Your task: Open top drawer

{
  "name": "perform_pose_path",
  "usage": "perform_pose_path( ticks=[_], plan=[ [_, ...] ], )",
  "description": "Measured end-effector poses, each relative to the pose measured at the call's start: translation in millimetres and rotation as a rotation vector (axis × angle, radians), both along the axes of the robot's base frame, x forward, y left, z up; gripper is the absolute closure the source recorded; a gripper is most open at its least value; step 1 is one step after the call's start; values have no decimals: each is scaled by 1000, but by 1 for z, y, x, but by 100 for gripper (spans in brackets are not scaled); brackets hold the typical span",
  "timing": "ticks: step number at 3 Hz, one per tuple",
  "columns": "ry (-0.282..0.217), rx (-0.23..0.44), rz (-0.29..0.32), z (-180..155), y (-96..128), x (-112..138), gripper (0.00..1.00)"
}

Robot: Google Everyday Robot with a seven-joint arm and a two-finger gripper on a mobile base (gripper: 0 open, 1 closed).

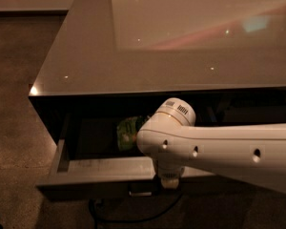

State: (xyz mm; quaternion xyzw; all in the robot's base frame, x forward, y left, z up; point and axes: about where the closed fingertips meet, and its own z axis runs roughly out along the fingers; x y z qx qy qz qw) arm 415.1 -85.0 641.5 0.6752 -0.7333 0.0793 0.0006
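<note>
The top drawer [100, 170] stands pulled out from under the glossy countertop. Its pale grey front rim and left side wall show, and its dark front faces down and toward the camera. Its small rectangular handle [140, 193] sits at the centre of the front. My gripper [169, 181] hangs at the end of the white arm [219, 151], right at the drawer's front edge, just above and right of the handle. A green packet [127, 132] lies inside the drawer, partly hidden behind the arm.
The shiny countertop [157, 46] overhangs the back of the drawer. A dark cable [133, 217] loops on the speckled floor below the drawer front. Bare floor [14, 128] lies to the left of the cabinet.
</note>
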Motion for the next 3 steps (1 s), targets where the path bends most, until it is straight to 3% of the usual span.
perform_pose_path(
  ticks=[1,2,3],
  plan=[
    [-11,-17,-2,18,3,-16,88],
    [-10,-26,0,22,5,-26,100],
    [-22,-31,4,29,7,-31,100]
  ],
)
